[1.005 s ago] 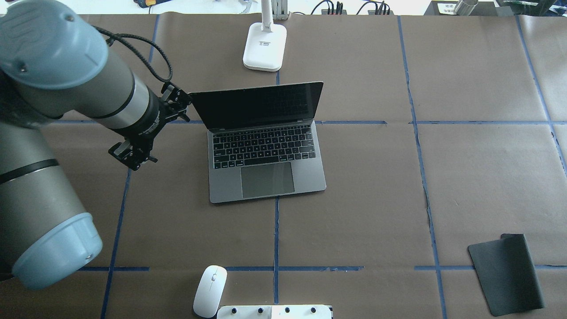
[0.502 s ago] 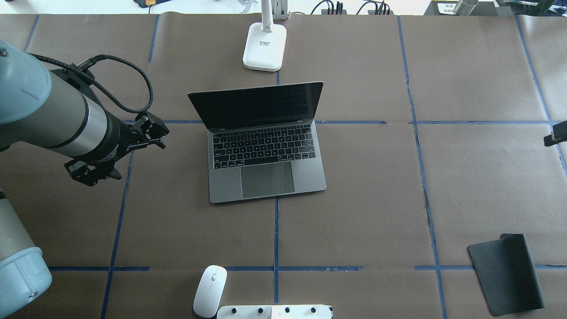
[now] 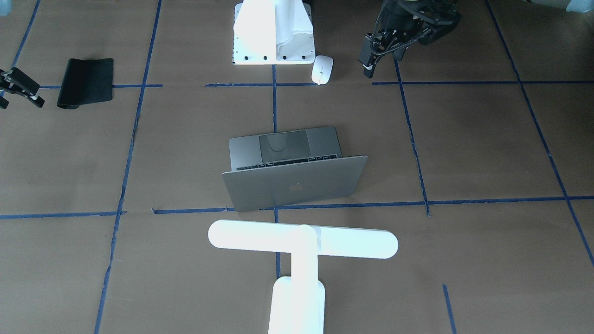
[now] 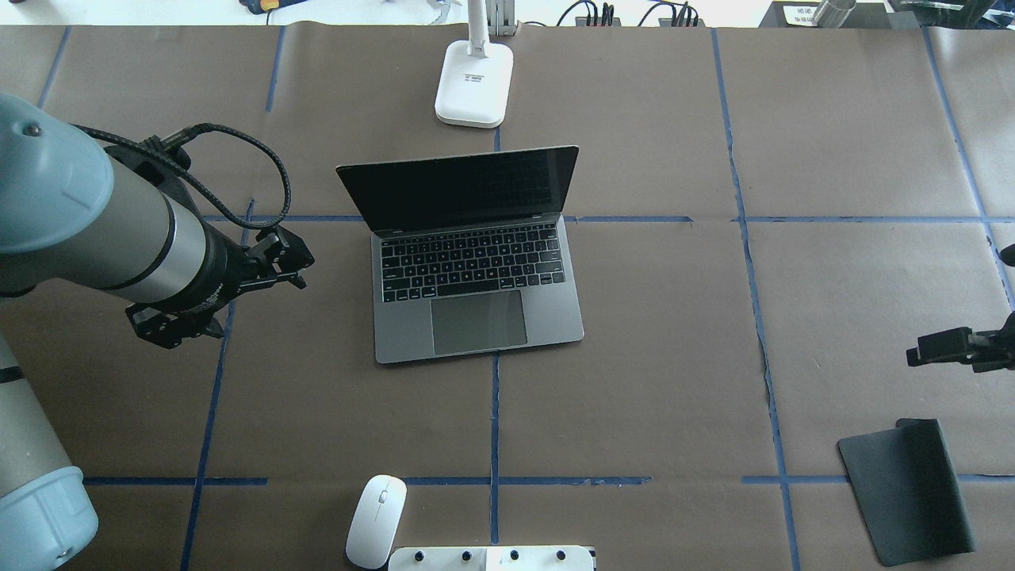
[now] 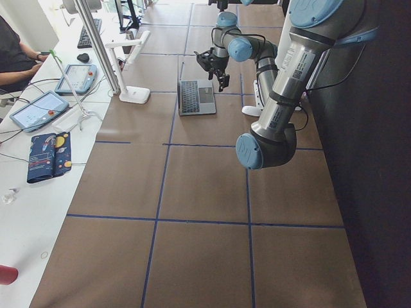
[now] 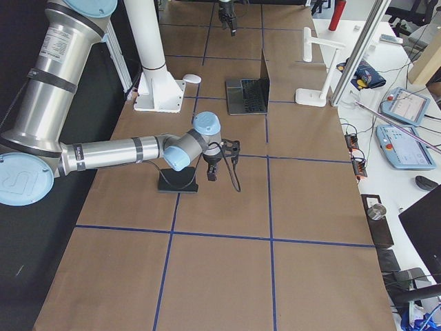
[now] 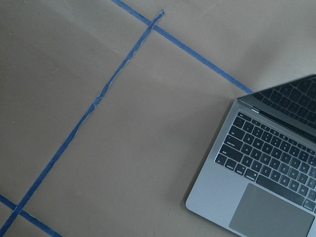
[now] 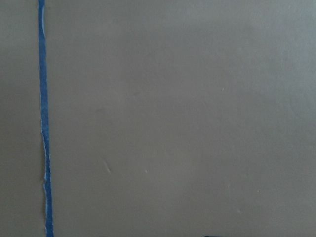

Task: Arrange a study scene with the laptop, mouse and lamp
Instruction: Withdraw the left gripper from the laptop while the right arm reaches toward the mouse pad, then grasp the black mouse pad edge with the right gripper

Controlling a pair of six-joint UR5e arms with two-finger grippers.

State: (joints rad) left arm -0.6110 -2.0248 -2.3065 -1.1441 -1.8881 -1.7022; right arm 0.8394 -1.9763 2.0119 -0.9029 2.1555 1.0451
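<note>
Mouse (image 4: 376, 519) lies nearest to the robot, flat on the brown table (image 4: 674, 357), just beside the left end of the white pedestal (image 4: 492, 559). A black mat (image 4: 908, 492) lies well apart from it, at the right side. Near this mat the right gripper (image 6: 222, 161) hangs over the table, its fingers spread and holding nothing. Further out, the left gripper (image 4: 226, 295) hovers near the left side of the laptop (image 4: 476, 317), also spread wide and empty, not touching it. The laptop is open in the middle, its screen dark. Behind its lid, at the far edge, stands the lamp (image 4: 473, 83).
</note>
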